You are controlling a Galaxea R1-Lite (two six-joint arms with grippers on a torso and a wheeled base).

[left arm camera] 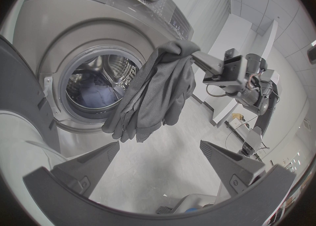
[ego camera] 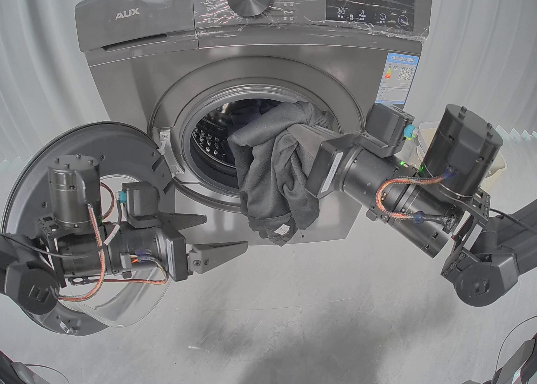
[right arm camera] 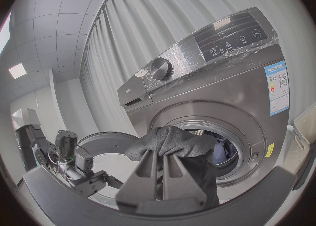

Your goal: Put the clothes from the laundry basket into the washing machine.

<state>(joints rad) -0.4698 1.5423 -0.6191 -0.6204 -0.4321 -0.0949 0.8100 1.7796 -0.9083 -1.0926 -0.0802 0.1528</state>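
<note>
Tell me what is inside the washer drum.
A bluish garment lies in the drum. The dark grey garment held by the right gripper hangs in front, hiding part of the drum.

Lab room: curtains (right arm camera: pixel 138 32), washing machine (ego camera: pixel 140 74)

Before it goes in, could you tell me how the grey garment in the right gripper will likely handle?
Likely floppy: the grey garment hangs in loose folds from the right gripper. Probably light, as a small pinch carries it. Its hem dangles below the drum opening, so it may catch on the rim.
</note>
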